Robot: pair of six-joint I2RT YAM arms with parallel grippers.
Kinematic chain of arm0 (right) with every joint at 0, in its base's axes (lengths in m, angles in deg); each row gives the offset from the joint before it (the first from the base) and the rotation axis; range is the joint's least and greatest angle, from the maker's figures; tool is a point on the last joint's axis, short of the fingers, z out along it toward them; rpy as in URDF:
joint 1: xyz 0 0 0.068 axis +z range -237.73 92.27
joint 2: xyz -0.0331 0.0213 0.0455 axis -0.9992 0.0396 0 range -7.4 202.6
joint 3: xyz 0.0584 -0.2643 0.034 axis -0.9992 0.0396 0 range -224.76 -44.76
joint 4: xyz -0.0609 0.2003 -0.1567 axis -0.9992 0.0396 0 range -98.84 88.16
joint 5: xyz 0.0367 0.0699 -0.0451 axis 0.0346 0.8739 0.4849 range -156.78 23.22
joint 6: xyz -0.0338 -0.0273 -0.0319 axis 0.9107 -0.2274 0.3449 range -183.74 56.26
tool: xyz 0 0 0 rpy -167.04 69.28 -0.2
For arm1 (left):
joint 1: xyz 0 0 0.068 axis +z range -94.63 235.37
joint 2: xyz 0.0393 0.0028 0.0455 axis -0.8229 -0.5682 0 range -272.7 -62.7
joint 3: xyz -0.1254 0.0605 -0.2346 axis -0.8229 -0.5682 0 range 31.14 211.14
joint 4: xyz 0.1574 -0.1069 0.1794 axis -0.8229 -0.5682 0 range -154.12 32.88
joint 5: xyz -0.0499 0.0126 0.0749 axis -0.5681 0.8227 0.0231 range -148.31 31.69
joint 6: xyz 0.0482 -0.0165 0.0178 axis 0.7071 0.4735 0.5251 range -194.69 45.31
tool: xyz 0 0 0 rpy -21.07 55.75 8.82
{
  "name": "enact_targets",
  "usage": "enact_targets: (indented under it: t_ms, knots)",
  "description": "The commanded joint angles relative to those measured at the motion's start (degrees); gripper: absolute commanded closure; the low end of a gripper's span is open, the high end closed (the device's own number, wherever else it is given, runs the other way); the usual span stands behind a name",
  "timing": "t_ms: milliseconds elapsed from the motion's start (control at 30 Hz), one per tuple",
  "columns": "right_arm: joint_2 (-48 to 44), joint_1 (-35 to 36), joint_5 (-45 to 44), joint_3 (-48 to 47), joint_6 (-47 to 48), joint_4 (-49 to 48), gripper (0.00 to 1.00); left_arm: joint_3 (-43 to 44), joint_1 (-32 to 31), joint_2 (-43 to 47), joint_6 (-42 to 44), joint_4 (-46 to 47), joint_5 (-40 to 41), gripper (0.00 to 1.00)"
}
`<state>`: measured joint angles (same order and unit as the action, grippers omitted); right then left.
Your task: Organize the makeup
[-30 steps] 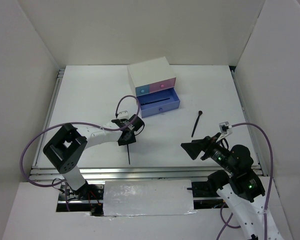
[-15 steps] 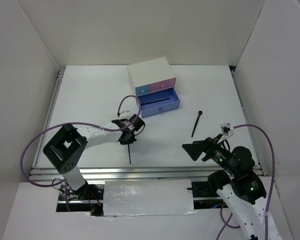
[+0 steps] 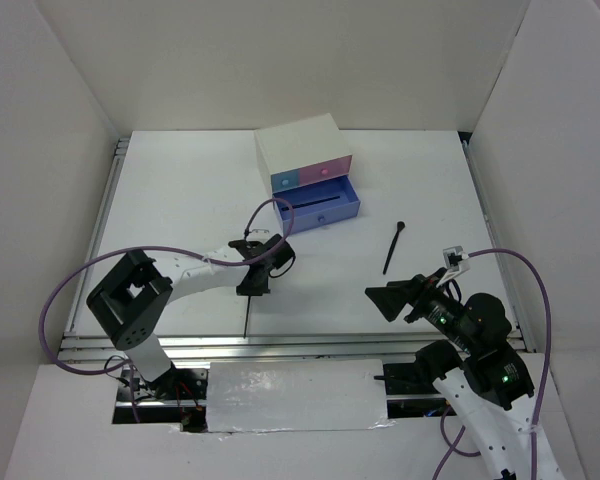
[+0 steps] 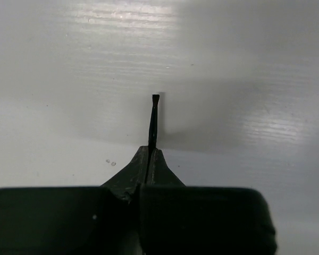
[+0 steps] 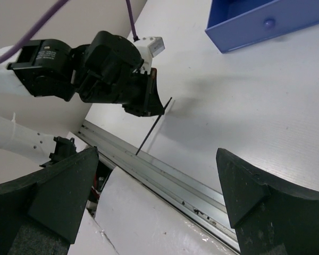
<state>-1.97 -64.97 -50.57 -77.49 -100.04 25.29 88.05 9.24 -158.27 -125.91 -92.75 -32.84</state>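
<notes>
Makeup: black stick (image 4: 153,122) pinched in the left tool (image 4: 150,155), blue drawer (image 3: 320,210) open

The left tool is pressed together on the black stick. In the left wrist view the two fingers meet in one thin line, and the stick comes out straight from between them with its flat tip ahead. In the right wrist view the longer part slopes down from the tool toward the near edge of the surface (image 3: 180,200). I cannot tell if its low end touches the surface or hangs just above it.

Farther out, the blue drawer stands pulled out at the front of the white box (image 3: 302,150), beyond the left tool. A dark line lies inside it, perhaps one stick put away already. A second black stick (image 3: 394,248) lies on the surface to the right, well apart from the drawer. The right tool (image 3: 385,298) hangs near it with its fingers spread wide and holds nothing.

The step in hand is, in my judgement, to carry the pinched stick to the drawer. To do it well, the tool should rise first so that the long hanging end does not drag or catch. The grip is far from the middle, so the stick can swing. It is better to turn it parallel to the long side of the drawer, bring it low over the opening, and only then release.
</notes>
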Motion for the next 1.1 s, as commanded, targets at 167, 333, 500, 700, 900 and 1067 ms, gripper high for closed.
enact_targets:
  t_ms: [167,333,500,700,900,1067]
  knots:
    - [1.25,0.44,-1.79,-3.3,1.84,0.5,0.0,12.43,-0.54,3.29,15.79,-1.72,0.72,1.0]
    - [1.69,0.44,-1.88,-3.04,2.01,0.15,0.0,25.07,-0.45,-1.09,24.04,-2.24,0.98,1.0]
    - [2.13,0.44,-2.5,-3.04,2.37,0.15,0.0,41.25,-0.45,-8.73,38.36,2.4,0.81,1.0]
    - [2.3,0.35,-2.41,-2.86,2.63,0.32,0.0,55.32,-0.54,-20.95,53.93,10.4,-0.26,1.0]
    - [2.74,0.44,-1.36,-4.18,3.6,1.99,0.0,57.89,0.86,-29.41,62.9,20.32,2.31,1.0]
    - [3.18,0.44,-0.57,-4.53,4.21,2.0,0.0,50.95,4.28,-27.31,63.26,28.33,-3.14,1.0]
